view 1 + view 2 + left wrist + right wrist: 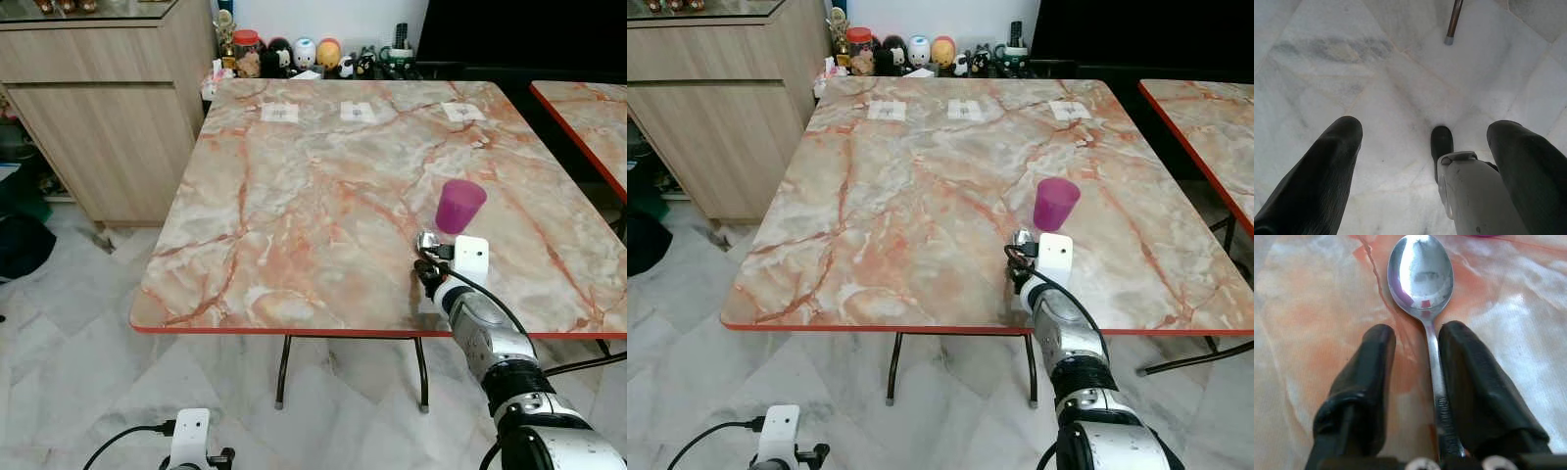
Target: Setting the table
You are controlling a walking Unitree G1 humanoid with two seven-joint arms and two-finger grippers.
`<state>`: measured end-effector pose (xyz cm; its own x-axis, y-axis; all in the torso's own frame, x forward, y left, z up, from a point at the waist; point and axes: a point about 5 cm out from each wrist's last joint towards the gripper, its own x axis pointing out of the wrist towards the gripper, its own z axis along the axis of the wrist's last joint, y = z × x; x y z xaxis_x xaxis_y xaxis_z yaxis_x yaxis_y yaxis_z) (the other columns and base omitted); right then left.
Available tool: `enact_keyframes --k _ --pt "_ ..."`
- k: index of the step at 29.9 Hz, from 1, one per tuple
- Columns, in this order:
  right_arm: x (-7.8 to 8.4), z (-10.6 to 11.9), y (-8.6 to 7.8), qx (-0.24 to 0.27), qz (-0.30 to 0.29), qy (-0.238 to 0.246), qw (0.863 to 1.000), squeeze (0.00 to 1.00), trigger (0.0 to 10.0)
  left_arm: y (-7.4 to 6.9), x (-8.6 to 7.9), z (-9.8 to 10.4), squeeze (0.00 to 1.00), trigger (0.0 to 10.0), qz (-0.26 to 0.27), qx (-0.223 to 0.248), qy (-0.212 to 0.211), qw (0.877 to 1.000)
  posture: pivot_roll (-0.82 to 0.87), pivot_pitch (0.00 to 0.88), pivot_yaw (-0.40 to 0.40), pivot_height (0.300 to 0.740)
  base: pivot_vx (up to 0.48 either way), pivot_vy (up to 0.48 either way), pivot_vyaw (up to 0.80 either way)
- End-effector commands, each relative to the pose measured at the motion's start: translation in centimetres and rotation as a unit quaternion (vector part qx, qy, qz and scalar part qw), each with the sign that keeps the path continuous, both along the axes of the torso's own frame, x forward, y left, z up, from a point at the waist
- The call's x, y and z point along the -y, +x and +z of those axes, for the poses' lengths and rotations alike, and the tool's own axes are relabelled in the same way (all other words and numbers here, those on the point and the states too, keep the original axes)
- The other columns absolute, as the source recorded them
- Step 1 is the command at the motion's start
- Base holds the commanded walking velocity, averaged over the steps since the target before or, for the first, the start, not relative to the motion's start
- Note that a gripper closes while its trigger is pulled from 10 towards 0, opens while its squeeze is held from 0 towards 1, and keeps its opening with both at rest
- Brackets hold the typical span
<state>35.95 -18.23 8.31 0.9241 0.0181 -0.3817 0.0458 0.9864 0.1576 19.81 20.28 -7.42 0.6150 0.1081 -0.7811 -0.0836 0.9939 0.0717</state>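
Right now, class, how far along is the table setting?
Done: a purple cup stands on the marble table. In hand: the right gripper, fingers apart, has a spoon lying between them, beside the cup. The left gripper hangs idle over the floor.

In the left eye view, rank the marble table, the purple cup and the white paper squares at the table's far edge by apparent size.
1. Marble table: largest by far.
2. Purple cup.
3. Paper squares, e.g. the middle one: each looks much smaller than the cup, but they lie farther from the camera, so true size against the cup is unsure. The three squares look alike.
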Motion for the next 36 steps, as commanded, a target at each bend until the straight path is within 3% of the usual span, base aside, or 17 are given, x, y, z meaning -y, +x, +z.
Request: enact_keyframes --k 1,16,25,36 --pt "0.2 0.1 0.1 0.000 0.001 -0.003 1.000 0.00 0.0 -0.5 0.2 -0.3 0.00 10.0 -0.002 -0.015 -0.001 1.000 0.09 0.056 -0.031 0.740 0.000 0.000 0.00" --pt "0.0 -0.1 0.0 0.003 0.005 -0.011 1.000 0.00 0.0 -0.6 0.2 -0.4 0.00 10.0 -0.001 -0.016 -0.002 1.000 0.09 0.057 -0.033 0.740 0.000 0.000 0.00" --pt "-0.9 1.5 0.0 0.085 0.014 -0.014 0.996 0.00 0.0 -0.6 -0.2 -0.3 0.00 10.0 0.001 -0.015 0.000 1.000 0.09 0.058 -0.036 0.740 0.000 0.000 0.00" --pt "-1.7 1.8 -0.6 0.127 0.024 -0.018 0.991 0.00 0.0 -0.7 -0.4 -0.4 0.00 10.0 0.000 -0.017 0.001 1.000 0.09 0.060 -0.038 0.740 0.000 0.000 0.00"
